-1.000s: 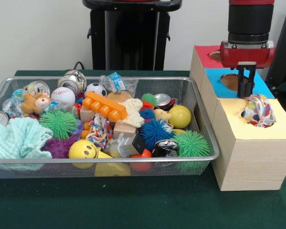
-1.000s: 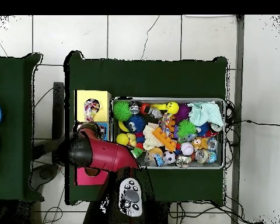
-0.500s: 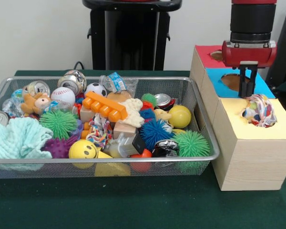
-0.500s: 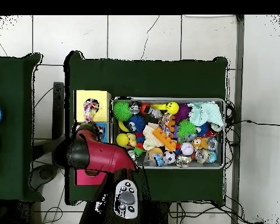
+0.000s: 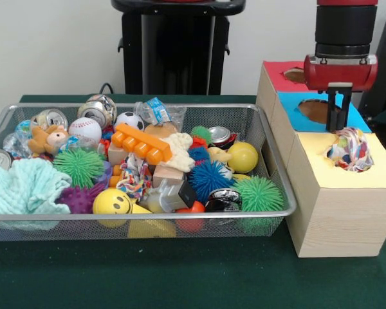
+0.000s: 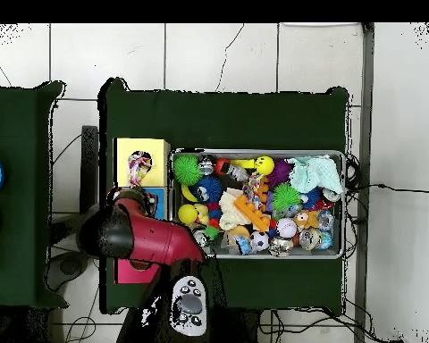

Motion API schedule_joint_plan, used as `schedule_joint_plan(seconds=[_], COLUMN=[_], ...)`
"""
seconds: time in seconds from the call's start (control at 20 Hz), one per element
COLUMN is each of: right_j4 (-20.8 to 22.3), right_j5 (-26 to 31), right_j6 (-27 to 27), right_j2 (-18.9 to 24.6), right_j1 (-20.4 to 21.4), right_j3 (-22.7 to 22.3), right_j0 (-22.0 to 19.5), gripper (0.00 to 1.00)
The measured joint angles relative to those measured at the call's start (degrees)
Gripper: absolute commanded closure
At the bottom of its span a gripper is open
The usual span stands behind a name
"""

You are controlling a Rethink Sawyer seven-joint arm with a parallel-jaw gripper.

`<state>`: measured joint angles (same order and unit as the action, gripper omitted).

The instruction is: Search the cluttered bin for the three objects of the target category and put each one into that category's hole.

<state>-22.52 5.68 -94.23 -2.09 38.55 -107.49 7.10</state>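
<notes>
A multicoloured rope toy (image 5: 350, 149) lies lodged in the hole of the yellow-topped box (image 5: 373, 175), part of it bulging above the rim; from above the rope toy (image 6: 140, 165) shows in the same hole. My gripper (image 5: 335, 126) hangs just behind it over the blue-topped section (image 5: 355, 120), closed, with nothing in it and apart from the toy. A second knotted rope toy (image 5: 135, 176) lies in the middle of the wire bin (image 5: 180, 217). In the overhead view the red arm (image 6: 138, 234) hides the gripper.
The bin holds spiky balls, a smiley ball (image 5: 110, 201), a baseball (image 5: 85, 130), cans, an orange brick (image 5: 141, 143) and a teal cloth (image 5: 22, 187). A red-topped section (image 5: 278, 72) lies behind the blue one. The boxes stand close to the bin's right wall.
The gripper has drifted slightly right, towards the rope toy, which stays in the yellow hole. In the overhead view the arm has shifted slightly left.
</notes>
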Motion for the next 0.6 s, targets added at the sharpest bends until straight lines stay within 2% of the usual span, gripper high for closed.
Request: schedule_joint_plan(seconds=[0.6], right_j4=[-4.13], right_j5=[4.71], right_j6=[-0.41], right_j2=[-1.93], right_j1=[-1.0], right_j3=[2.74], right_j0=[5.68], gripper=[1.0])
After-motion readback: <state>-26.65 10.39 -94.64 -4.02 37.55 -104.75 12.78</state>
